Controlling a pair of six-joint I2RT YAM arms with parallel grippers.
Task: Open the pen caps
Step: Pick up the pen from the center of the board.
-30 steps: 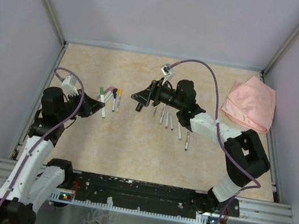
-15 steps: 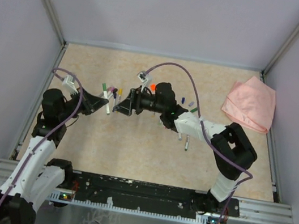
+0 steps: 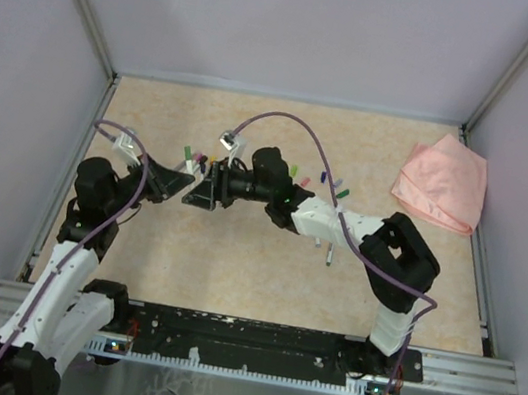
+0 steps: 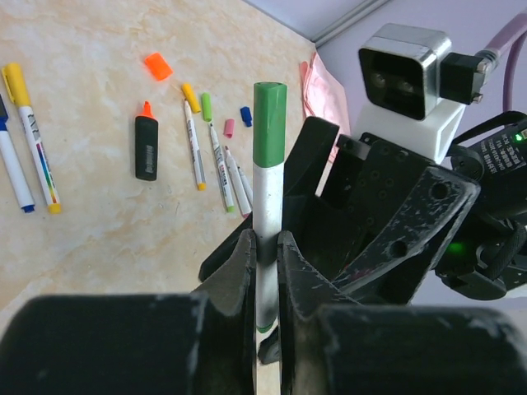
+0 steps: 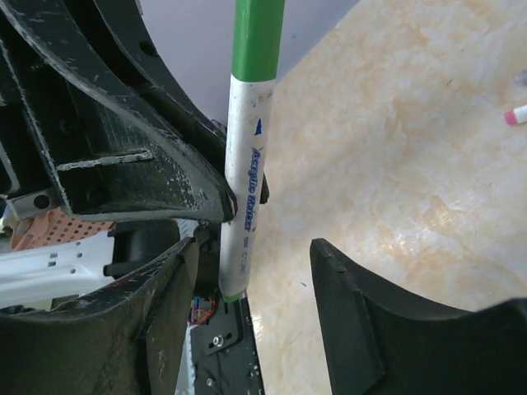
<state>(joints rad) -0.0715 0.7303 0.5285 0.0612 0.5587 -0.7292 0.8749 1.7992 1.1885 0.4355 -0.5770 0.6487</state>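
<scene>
Over the beige table [image 3: 233, 263], lilac walls [image 3: 303, 22] around
Left gripper [image 4: 263, 247] clamps a pen [image 4: 265, 206] with green cap [image 4: 269, 123]; right gripper [image 5: 259, 255] fingers apart around it.

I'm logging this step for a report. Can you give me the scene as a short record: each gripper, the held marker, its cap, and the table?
left gripper: shut on the white barrel of a marker
right gripper: open, marker showing between its fingers, not gripped
green cap: on the held marker, not yet pulled off
table: loose orange cap, several pens
pink cloth: far right corner, apart from both arms
</scene>
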